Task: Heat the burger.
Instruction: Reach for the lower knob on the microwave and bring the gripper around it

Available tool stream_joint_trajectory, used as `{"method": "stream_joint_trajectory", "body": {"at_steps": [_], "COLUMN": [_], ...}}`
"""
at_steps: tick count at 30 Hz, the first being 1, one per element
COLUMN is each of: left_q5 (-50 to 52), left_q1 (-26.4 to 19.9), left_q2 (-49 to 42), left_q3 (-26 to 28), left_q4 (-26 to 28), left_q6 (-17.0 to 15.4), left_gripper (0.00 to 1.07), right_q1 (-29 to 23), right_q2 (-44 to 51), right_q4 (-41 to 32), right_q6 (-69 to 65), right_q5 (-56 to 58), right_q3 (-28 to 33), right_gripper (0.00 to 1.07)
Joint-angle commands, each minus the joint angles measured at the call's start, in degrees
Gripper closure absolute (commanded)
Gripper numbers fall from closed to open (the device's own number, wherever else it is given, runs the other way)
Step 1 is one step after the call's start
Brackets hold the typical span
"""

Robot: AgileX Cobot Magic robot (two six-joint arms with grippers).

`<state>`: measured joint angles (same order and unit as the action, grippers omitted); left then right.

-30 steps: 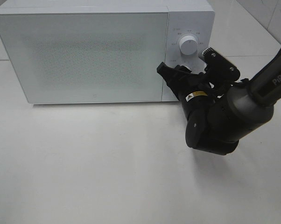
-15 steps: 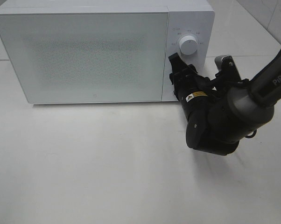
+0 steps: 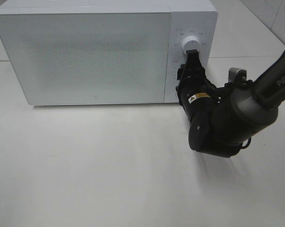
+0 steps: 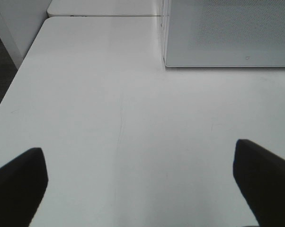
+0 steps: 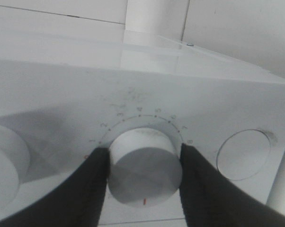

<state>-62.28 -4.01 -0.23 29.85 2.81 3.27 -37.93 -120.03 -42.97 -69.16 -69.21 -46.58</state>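
Right jaws, beside panel moments ago, now swung up, pinching timer dial (image 3: 191, 43); heating about to start. Left jaws spread above surface (image 4: 109, 118). Burger unseen, presumably behind shut microwave (image 3: 109, 5) door (image 3: 85, 56).

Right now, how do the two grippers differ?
The right gripper is shut on a dial of the microwave; the left gripper is open and holds nothing. The right gripper sits at the control panel; the left gripper hangs over the table, near the microwave's corner. Both are black with two fingers.
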Motion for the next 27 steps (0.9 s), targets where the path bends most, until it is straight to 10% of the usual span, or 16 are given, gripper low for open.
{"method": "stream_joint_trajectory", "body": {"at_steps": [1,27], "left_q5": [0.86,0.86], "left_q1": [-0.29,-0.29], "left_q2": [-1.03,-1.03], "left_q3": [-0.17,-0.17], "left_q4": [-0.11,-0.11], "left_q6": [-0.11,-0.11], "left_gripper": [0.06,0.06], "right_q1": [-0.29,-0.11], "right_q2": [0.92,0.92], "right_q4": [7.39,5.61], "right_q6": [-4.13,-8.42], "right_q5": [-9.05,-10.03], "right_q3": [-1.32,-1.32], "right_gripper": [1.04,0.95]}}
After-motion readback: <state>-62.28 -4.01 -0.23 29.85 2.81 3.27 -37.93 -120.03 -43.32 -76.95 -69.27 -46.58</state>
